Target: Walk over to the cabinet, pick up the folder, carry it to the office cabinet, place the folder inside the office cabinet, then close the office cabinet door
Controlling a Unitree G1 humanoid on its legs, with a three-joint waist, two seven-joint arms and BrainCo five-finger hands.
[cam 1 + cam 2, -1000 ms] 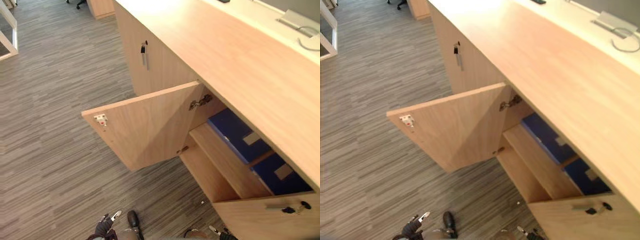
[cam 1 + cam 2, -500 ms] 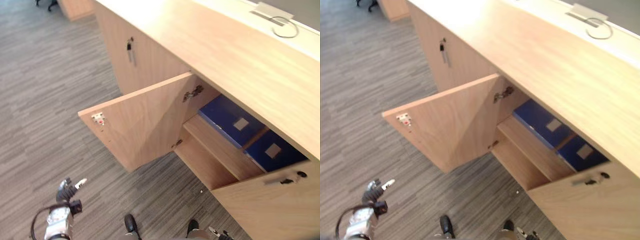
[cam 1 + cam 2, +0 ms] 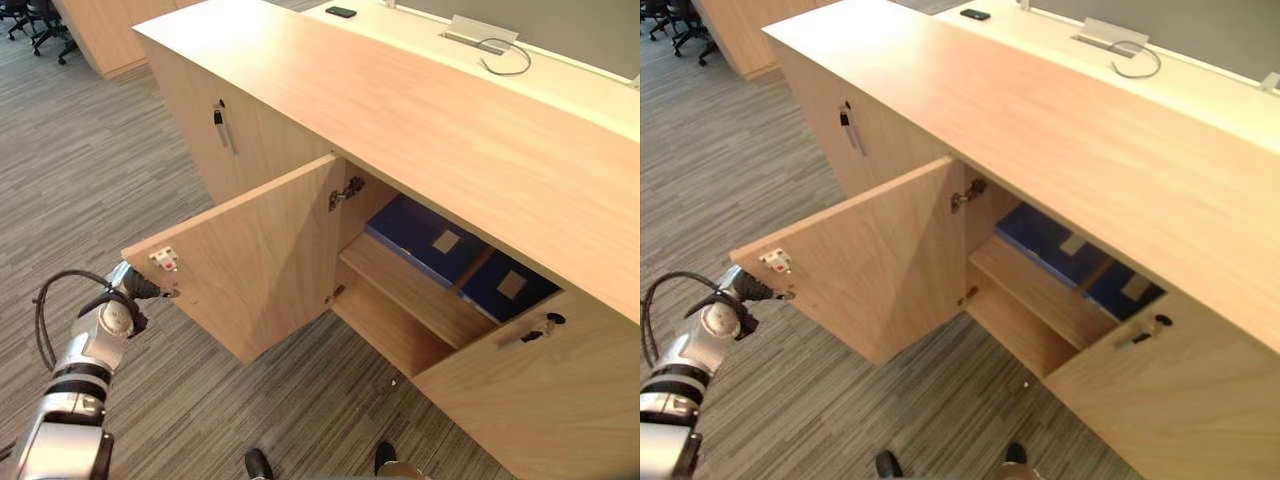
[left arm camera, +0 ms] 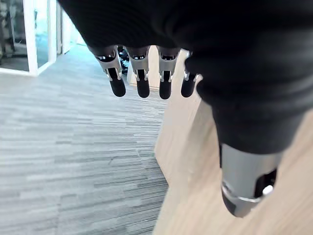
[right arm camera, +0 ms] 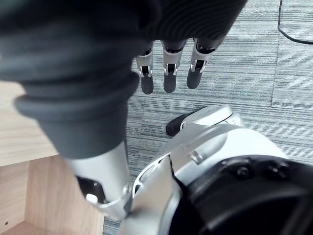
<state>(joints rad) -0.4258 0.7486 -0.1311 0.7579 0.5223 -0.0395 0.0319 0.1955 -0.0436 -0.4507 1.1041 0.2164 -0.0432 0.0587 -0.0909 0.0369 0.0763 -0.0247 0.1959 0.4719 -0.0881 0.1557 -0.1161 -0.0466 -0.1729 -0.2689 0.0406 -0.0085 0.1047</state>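
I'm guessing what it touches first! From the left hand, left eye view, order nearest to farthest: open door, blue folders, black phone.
1. Open door, right at the left hand.
2. Blue folders, on the cabinet shelf.
3. Black phone, on the far desk.

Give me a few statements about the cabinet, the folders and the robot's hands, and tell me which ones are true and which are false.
1. On the cabinet, the left door stands open. True.
2. Blue folders lie on the upper shelf inside. True.
3. The left hand holds a folder. False: its fingers are straight and hold nothing, and it is at the free edge of the open door.
4. The right hand grips a door handle. False: its fingers are straight, above the carpet.
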